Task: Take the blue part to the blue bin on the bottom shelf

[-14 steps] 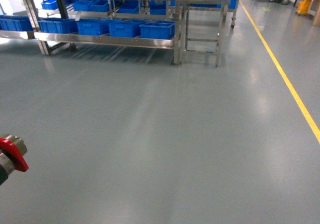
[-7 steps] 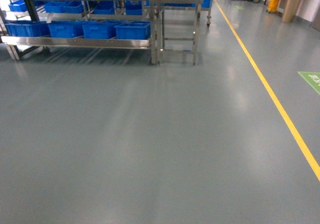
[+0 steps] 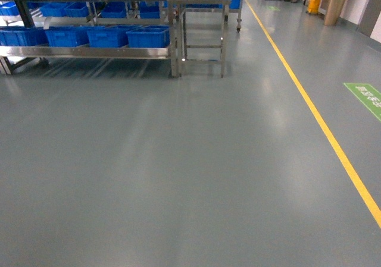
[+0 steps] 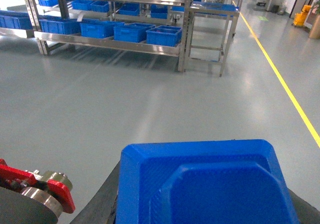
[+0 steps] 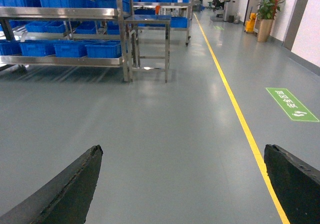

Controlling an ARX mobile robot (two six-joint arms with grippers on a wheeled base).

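We see even, bright overhead lighting in all three views. The grey floor [image 3: 178, 160] carries soft pale reflections below the steel rack [image 3: 89, 52]; shadows are faint. The head view is slightly soft. In the wrist views, the nearest objects at the bottom edge are fairly sharp.

— What is seen of the part?

— A blue moulded plastic part [image 4: 205, 184] with a textured top, bevelled corners and a raised centre panel is seen close up in the left wrist view, apparently held between dark fingers.

— And the destination?

— A brushed stainless-steel bottom shelf [image 3: 89, 52] with a flat front rail is seen far off. Rectangular blue plastic bins [image 3: 147, 37] are lined upright along it.
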